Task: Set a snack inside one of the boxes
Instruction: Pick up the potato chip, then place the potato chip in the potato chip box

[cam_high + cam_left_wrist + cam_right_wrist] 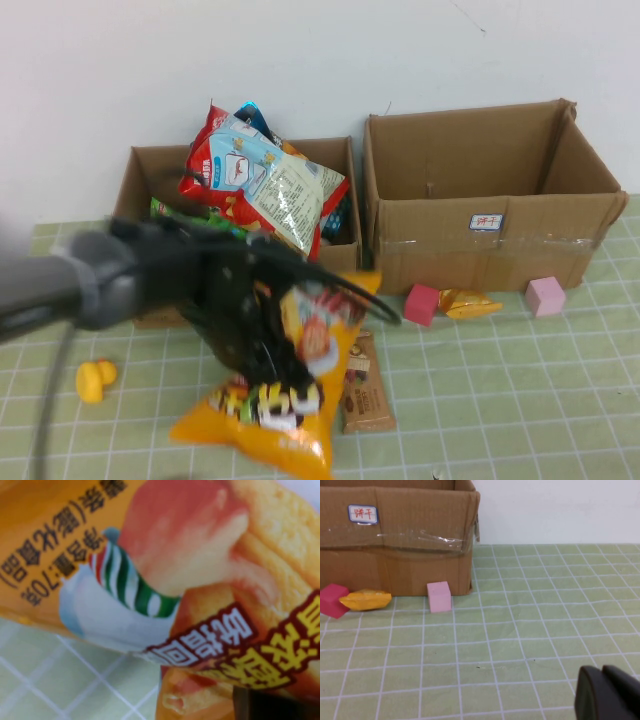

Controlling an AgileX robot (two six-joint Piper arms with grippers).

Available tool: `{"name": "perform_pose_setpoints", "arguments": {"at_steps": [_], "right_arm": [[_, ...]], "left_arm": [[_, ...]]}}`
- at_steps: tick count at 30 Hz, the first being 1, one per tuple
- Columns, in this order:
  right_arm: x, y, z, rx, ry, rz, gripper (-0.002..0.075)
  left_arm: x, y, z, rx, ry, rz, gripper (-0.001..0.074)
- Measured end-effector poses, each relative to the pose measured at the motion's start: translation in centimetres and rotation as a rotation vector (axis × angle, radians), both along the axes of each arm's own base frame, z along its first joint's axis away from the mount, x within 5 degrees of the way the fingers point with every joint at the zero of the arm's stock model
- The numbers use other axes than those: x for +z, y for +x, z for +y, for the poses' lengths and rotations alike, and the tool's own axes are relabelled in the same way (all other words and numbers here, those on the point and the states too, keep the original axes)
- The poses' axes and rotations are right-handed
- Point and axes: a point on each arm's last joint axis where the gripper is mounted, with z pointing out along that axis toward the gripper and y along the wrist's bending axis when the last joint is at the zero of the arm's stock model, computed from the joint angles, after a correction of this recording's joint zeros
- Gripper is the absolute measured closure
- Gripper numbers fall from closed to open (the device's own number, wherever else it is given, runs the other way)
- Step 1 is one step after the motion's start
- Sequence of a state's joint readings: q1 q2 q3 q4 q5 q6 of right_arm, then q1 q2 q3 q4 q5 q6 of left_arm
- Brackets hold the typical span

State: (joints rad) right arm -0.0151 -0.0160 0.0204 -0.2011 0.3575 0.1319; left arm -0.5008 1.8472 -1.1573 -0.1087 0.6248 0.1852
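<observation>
Left gripper [262, 345] is clamped on the big orange chip bag [270, 400], just in front of the full left box [140, 170]. Right gripper [607, 692] sits low over the mat w/ fingers pressed together, near the right box [395, 540].

Chip bag [165, 580]: "70克". Box label [362, 514]: "饼干".

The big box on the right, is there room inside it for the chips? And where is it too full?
Yes, the right box looks bare inside. The left box is heaped over its rim with snack bags. The left tool is shut on the orange chip bag before that box. The mat beside the pink cube is bare; the right tool rests there.
</observation>
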Motion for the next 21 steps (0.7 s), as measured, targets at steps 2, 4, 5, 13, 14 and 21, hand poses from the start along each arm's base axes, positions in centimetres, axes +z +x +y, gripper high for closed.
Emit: {"name": "perform_pose_setpoints", "arguments": {"at_steps": [2,4,5,13,14,21], "right_arm": [[0.0,0.0,0.0,0.0,0.0,0.0,0.0728],[0.0,0.0,0.0,0.0,0.0,0.0,0.0728],[0.0,0.0,0.0,0.0,0.0,0.0,0.0728],[0.0,0.0,0.0,0.0,0.0,0.0,0.0728],[0.0,0.0,0.0,0.0,0.0,0.0,0.0728],[0.0,0.0,0.0,0.0,0.0,0.0,0.0728]], "left_arm": [[3.6,-0.7,0.4,-0.024,-0.036,-0.082,0.061],[7.0,-1.7,0.9,-0.039,-0.073,-0.167,0.061],[8.8,-2.3,1.3,-0.044,-0.09,-0.218,0.0612],[19.0,-6.0,4.4,-0.066,-0.153,-0.677,0.0612],[19.8,-6.0,4.7,-0.056,-0.158,-0.732,0.0612],[21.0,-3.0,7.9,0.182,-0.251,-0.919,0.0617]]}}
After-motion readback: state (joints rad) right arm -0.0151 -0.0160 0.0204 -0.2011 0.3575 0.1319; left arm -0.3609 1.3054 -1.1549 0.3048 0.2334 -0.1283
